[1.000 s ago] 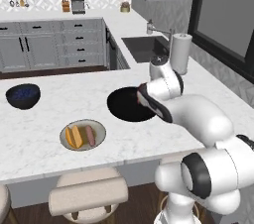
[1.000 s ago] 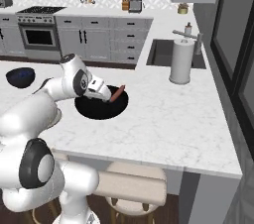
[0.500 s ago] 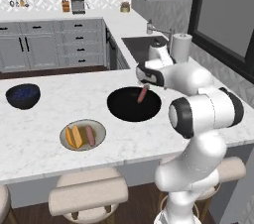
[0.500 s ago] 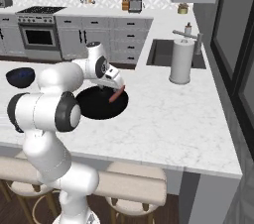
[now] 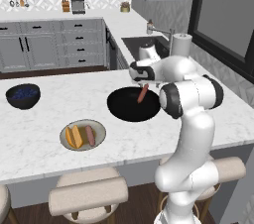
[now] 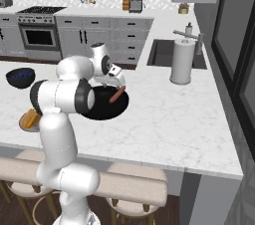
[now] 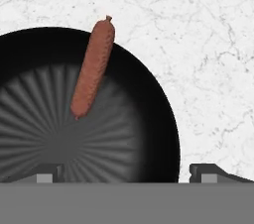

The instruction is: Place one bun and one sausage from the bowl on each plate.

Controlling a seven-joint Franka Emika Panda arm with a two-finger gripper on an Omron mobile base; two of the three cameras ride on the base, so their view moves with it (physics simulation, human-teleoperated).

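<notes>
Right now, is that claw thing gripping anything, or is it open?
Gripper: open, holding nothing; its fingertips stand wide apart above the black bowl, where one sausage leans on the rim.

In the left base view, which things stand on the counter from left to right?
Dark blue bowl → plate holding a bun and a sausage → black bowl with a sausage leaning on its rim.
</notes>
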